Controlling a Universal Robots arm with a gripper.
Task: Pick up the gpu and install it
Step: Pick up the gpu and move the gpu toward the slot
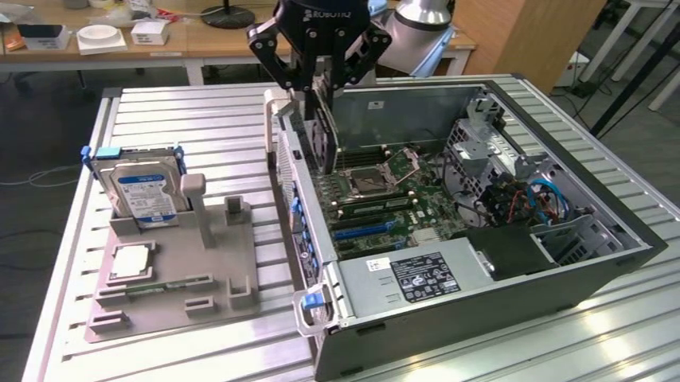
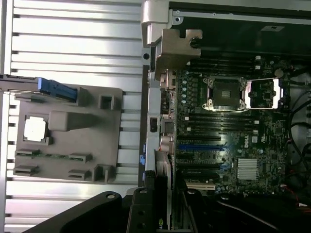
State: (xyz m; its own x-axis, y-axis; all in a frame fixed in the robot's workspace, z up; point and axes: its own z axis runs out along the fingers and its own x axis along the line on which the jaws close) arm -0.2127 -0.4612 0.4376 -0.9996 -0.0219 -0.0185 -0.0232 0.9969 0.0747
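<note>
One pincer (image 1: 318, 79) is clamped on the one gpu (image 1: 323, 135), which hangs upright directly below it, just inside the side edge of the one open computer case (image 1: 510, 318) and over the motherboard (image 1: 409, 163). Well aside from the pincer, on the desk (image 1: 181, 111), one grey fixture (image 1: 223, 270) holds one hard drive (image 1: 143, 191), with bare slats around it.
</note>
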